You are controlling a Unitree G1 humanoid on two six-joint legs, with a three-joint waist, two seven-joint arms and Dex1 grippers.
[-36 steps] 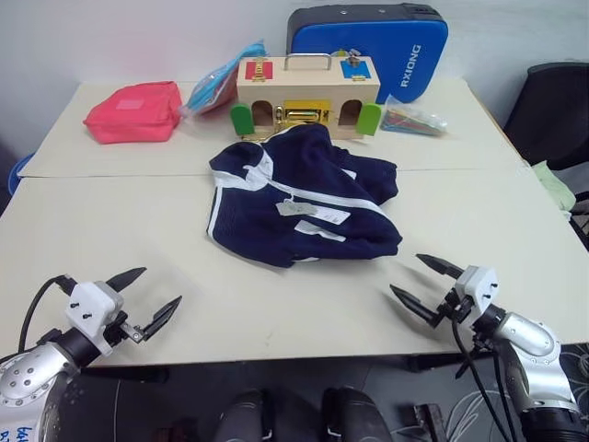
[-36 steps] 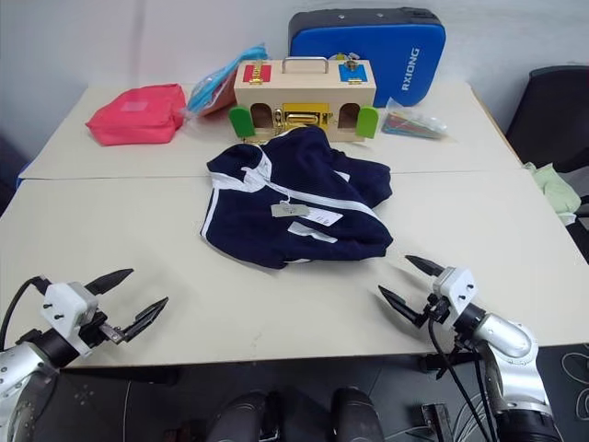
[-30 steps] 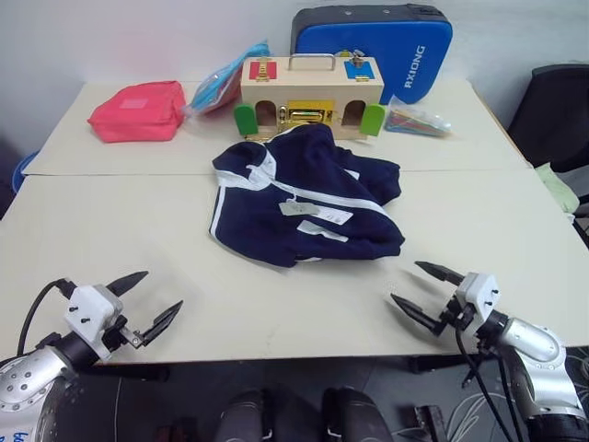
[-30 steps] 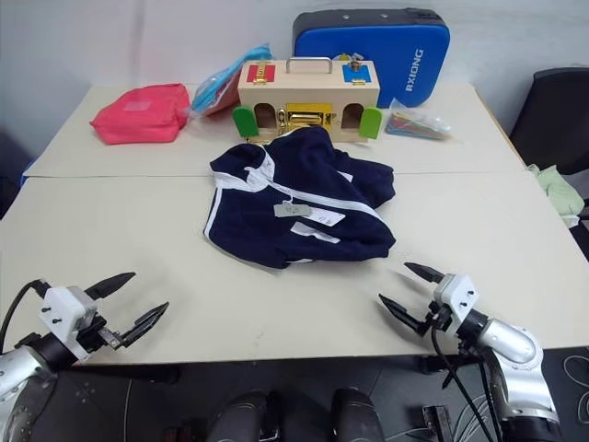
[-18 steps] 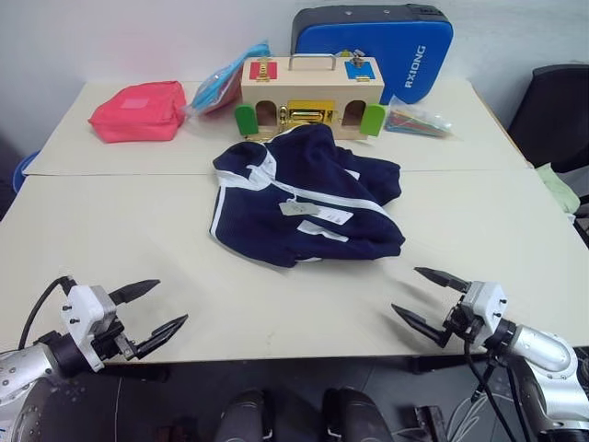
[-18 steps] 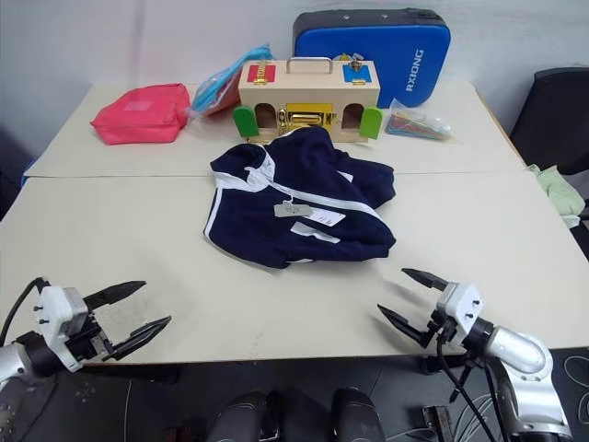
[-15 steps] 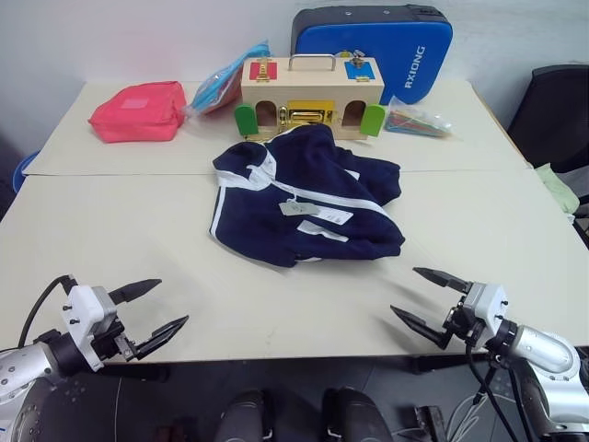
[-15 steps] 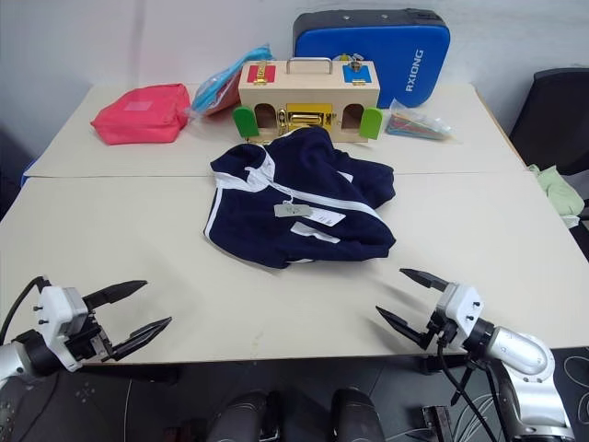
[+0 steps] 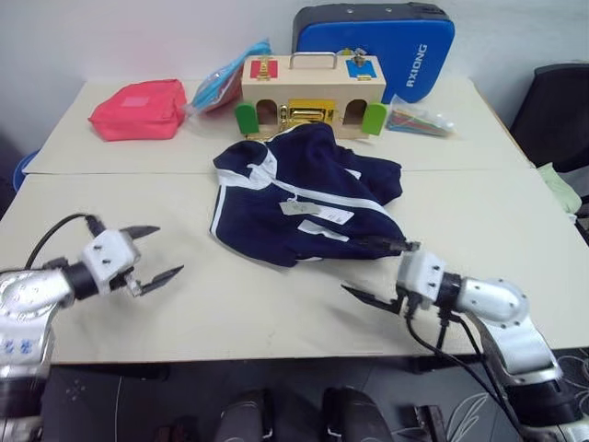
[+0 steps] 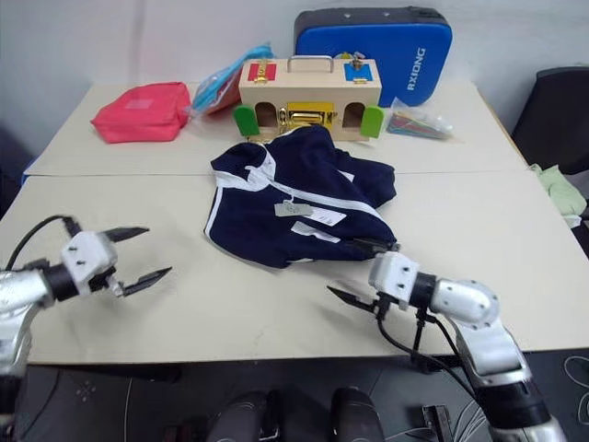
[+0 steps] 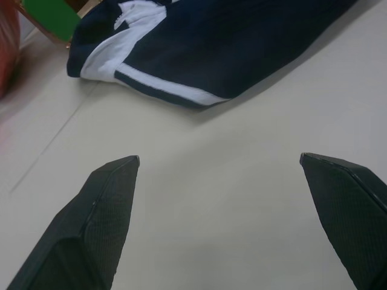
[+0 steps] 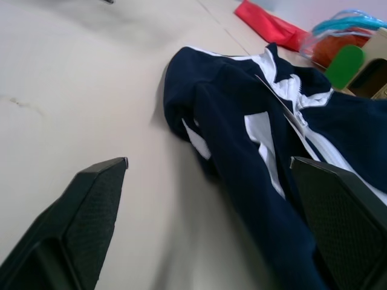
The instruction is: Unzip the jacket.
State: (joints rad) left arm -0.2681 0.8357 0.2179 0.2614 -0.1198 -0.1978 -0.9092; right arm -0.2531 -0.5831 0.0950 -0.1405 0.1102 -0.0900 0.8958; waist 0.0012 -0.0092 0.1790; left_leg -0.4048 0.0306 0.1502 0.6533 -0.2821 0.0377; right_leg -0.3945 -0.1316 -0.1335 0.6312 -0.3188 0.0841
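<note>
Left eye view: we see the jacket (image 9: 308,207) crumpled mid-table, near the wooden box (image 9: 308,93).
Left gripper (image 9: 147,252): we find its jaws spread wide, empty, left of the jacket.
Right gripper (image 9: 379,272): jaws apart, empty, just beside the jacket's near right hem.

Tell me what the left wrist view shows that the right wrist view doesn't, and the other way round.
Left wrist view only: the jacket's white-piped side edge, and a green corner of the wooden box.
Right wrist view only: the jacket's white zipper line and patches, the pink pouch, and a clear bag with orange contents.
Both share the navy jacket lying on the beige table, seen past that arm's own open end effector; neither end effector touches the jacket.
</note>
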